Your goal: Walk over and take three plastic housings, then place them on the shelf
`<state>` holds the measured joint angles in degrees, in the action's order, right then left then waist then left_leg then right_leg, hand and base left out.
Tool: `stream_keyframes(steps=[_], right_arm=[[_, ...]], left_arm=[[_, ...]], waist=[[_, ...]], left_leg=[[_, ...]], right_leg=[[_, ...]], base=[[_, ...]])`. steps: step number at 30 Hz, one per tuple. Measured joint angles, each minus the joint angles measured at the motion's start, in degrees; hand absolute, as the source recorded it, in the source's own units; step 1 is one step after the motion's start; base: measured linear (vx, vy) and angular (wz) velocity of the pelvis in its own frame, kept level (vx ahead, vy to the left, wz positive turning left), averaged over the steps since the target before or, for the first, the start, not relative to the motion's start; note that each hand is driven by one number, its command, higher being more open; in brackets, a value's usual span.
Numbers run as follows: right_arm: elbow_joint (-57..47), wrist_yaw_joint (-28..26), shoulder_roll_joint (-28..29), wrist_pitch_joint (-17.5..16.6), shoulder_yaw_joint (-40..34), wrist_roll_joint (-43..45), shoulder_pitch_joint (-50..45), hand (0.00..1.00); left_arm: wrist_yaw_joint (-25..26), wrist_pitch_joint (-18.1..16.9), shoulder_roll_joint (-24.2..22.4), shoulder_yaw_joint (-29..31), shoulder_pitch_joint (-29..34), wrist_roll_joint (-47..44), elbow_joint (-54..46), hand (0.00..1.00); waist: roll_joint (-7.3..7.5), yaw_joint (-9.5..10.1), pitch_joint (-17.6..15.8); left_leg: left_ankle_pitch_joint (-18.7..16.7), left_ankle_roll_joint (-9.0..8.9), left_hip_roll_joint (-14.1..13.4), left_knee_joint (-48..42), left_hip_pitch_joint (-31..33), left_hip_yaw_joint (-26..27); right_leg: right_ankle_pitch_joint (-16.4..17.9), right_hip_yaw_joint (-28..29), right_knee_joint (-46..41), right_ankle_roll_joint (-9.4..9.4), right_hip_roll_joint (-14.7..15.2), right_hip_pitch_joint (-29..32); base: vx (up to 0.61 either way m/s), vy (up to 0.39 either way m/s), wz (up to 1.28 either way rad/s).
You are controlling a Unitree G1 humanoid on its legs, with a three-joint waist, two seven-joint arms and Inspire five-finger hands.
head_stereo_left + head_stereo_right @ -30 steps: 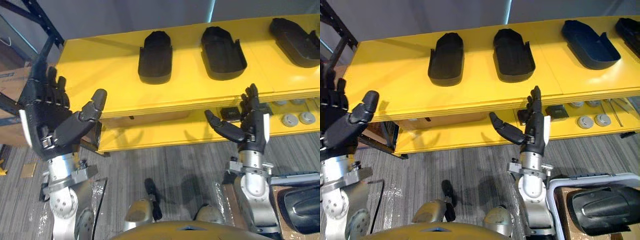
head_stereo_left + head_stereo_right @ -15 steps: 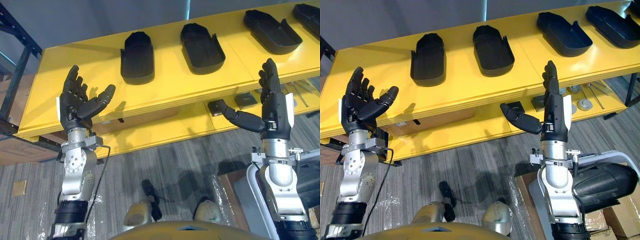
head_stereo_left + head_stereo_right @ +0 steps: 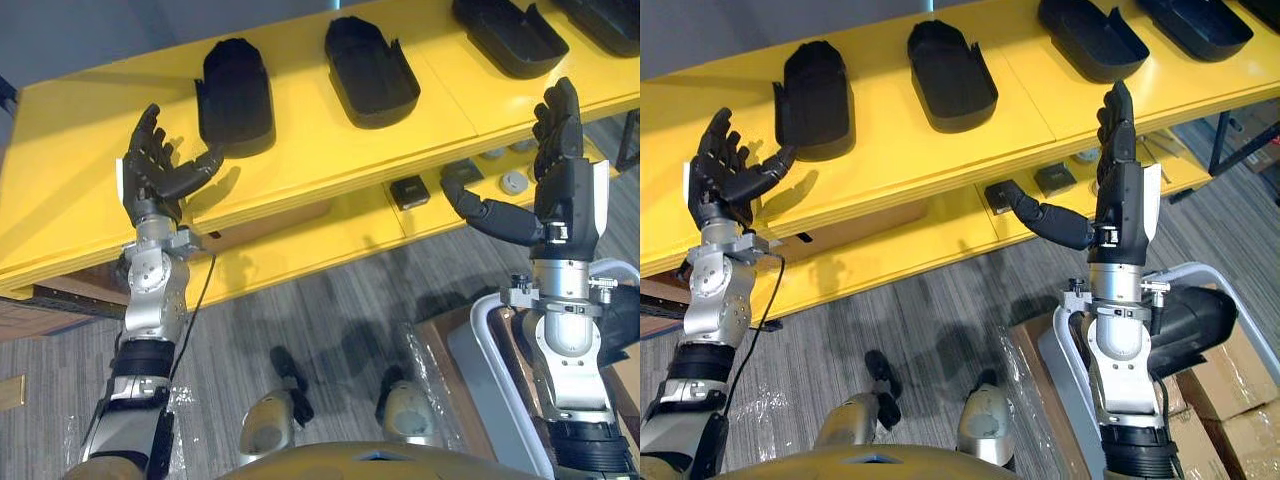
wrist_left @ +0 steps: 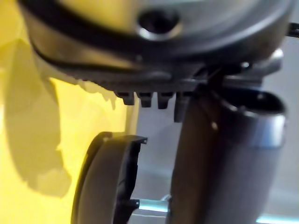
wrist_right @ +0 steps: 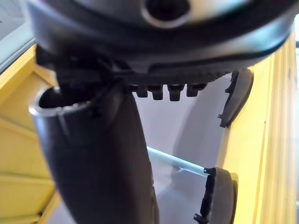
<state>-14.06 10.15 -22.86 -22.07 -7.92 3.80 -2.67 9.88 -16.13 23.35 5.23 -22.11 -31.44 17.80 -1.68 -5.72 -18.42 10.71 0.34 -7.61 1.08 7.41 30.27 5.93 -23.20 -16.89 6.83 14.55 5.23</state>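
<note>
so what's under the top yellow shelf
On the lower yellow shelf: small black square parts, round grey discs and a brown box at its edge. The top shelf covers that shelf's back, so anything deeper is hidden.

Grey striped carpet [image 3: 930,320] covers the floor. At the right stands a pale grey tub [image 3: 478,345] with a white rim, with brown cardboard boxes [image 3: 1230,400] beside and behind it. Crinkled clear film [image 3: 1025,365] lies on the carpet just beside the tub. Further back and low down, two small black square parts [image 3: 408,190] lie near each other, with grey round discs [image 3: 513,182] just to their right. Another cardboard box [image 3: 845,225] sits in shadow further left. A small flat brown piece [image 3: 10,392] lies on the carpet at the far left. A plain grey wall [image 3: 80,40] rises at the back
</note>
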Motion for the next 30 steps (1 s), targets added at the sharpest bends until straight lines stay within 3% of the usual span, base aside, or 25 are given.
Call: stream_keyframes(steps=[10,15,30], right_arm=[[0.28,-1.0,0.15,0.0,0.28,2.3,2.22,1.0],[0.69,-2.28,0.15,0.0,0.85,2.32,3.75,1.0],[1.49,-3.01,1.94,0.66,5.37,2.31,7.12,1.0]], left_arm=[[-2.0,0.0,0.53,-0.03,-4.55,-4.23,4.66,1.0],[-2.29,-0.08,1.28,-0.04,-6.82,-4.98,4.66,1.0],[-4.79,-0.01,1.38,0.02,-10.38,-7.24,4.12,1.0]], waist=[[0.75,-0.48,-2.11],[0.12,-0.6,-4.03],[0.22,0.67,-6.86]], left_leg=[[-0.2,-0.16,-0.85,-0.48,0.26,1.45],[-0.22,-0.08,-1.06,-0.98,1.06,1.4],[-0.01,0.21,-0.96,-1.6,2.29,0.65]], right_leg=[[-0.28,1.67,-0.01,-0.37,-0.69,1.27],[-0.48,1.74,-0.17,-0.58,-0.76,2.0],[0.38,1.44,-2.44,-1.05,-0.14,3.55]], base=[[0.01,-0.006,-0.08],[0.0,-0.001,-0.01],[0.0,0.0,0.01]])
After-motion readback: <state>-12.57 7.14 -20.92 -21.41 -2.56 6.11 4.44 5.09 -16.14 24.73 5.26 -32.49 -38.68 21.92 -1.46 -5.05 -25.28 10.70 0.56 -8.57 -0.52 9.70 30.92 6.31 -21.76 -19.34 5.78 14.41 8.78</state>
